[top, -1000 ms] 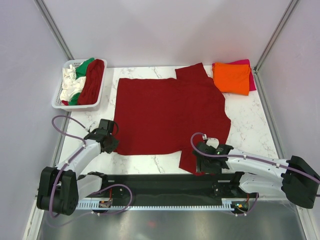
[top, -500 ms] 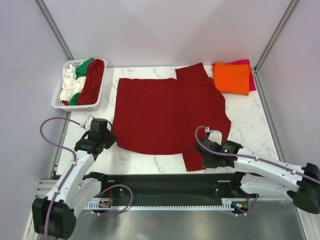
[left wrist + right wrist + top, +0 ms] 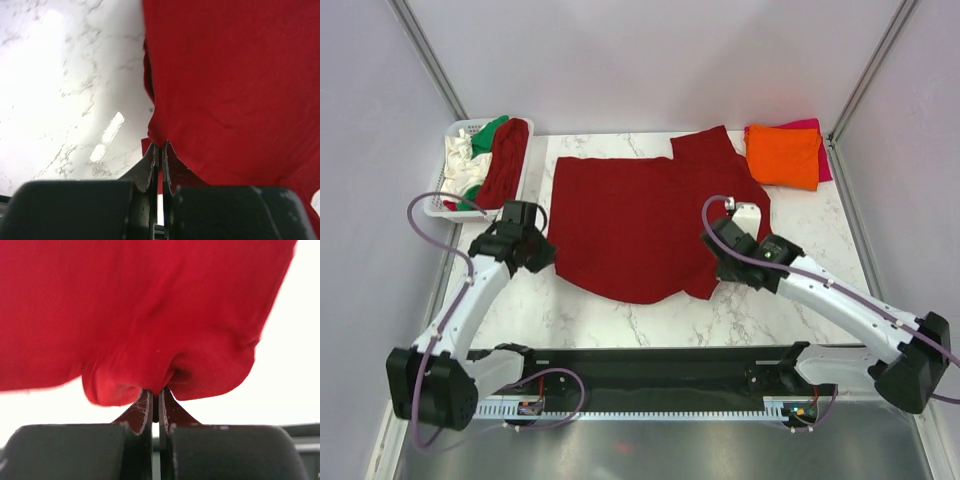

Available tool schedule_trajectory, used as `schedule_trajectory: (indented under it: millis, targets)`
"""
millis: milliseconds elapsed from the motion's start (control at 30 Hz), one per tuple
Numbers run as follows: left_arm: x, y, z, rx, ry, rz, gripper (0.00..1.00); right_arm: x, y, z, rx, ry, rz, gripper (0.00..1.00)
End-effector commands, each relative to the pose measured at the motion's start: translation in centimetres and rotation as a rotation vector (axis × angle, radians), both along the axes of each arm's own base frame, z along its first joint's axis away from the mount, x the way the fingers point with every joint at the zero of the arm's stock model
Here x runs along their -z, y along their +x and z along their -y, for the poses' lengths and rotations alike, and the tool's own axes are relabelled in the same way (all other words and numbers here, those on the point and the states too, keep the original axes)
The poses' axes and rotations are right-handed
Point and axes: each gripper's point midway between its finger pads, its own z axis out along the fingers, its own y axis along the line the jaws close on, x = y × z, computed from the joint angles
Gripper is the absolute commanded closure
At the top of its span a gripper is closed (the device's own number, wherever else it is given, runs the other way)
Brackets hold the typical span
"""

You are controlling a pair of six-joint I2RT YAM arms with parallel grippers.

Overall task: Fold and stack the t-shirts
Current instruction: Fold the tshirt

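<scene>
- The left fingers [image 3: 148, 167] are clenched flat together on a corner of the dark red t-shirt [image 3: 640, 220]. In the left wrist view the cloth rises from their tips and fills the right half of the frame.
- The right fingers [image 3: 142, 412] are likewise pinched tight, grasping a bunched fold of the same shirt. The cloth puckers around their tips at the middle of the right wrist view.
- In the top view the left fingers sit at the shirt's lower left corner, left of centre. The right fingers sit at its lower right edge, right of centre, where the cloth is doubled over on itself.
- Between the two grips the shirt's side edge curves downward. The rest of the shirt lies spread over the middle of the marble counter [image 3: 770, 310], with one sleeve reaching toward the top of the frame.
- At the upper right, a folded orange t-shirt [image 3: 783, 157] lies on a magenta-pink t-shirt [image 3: 807, 124], of which only the edges show.
- At the upper left, a white lattice basket [image 3: 467, 125] holds a second dark red t-shirt [image 3: 506, 160], a white t-shirt [image 3: 455, 165] and a green t-shirt [image 3: 490, 128], all crumpled.
</scene>
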Motion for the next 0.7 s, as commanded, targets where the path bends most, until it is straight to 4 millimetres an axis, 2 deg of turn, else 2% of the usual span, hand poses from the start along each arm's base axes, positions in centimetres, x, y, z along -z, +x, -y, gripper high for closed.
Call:
schedule_trajectory:
  millis: [0,33,100,133,167,233,333,433,600,667]
  targets:
    - [-2.0,2.9,0.5,0.096,0.021,0.022,0.98,-1.6,4.5,0.5,-0.012,-0.009,0.071,1.00]
    - [-2.0,4.1,0.9,0.121,0.021,0.004,0.98,-1.8,6.1,0.7,-0.005,-0.017,0.079,1.00]
    - [-2.0,5.3,1.0,0.129,0.024,-0.006,0.98,-1.8,7.7,0.7,-0.007,-0.039,0.081,1.00]
    - [-2.7,6.3,1.0,0.130,0.031,0.008,0.98,-1.5,8.8,0.8,-0.008,-0.062,0.069,1.00]
    - [-1.9,6.9,1.0,0.129,0.033,-0.021,0.98,-1.4,9.4,0.7,-0.010,-0.064,0.066,1.00]
    - [-2.2,8.2,0.7,0.124,0.052,-0.011,0.98,-0.6,10.8,0.9,0.000,-0.079,0.046,1.00]
    - [-1.3,9.8,0.2,0.121,0.085,-0.042,0.98,-0.8,13.1,0.7,0.003,-0.085,0.053,1.00]
    - [-0.3,11.2,0.1,0.126,0.100,-0.073,0.98,0.1,14.6,1.3,0.020,-0.115,0.031,1.00]
    - [0.1,12.8,-1.1,0.089,0.142,-0.081,0.98,-0.2,17.0,2.5,0.061,-0.162,0.045,1.00]
    - [0.9,13.3,-1.2,0.095,0.149,-0.102,0.98,-0.2,17.9,3.0,0.078,-0.177,0.050,1.00]
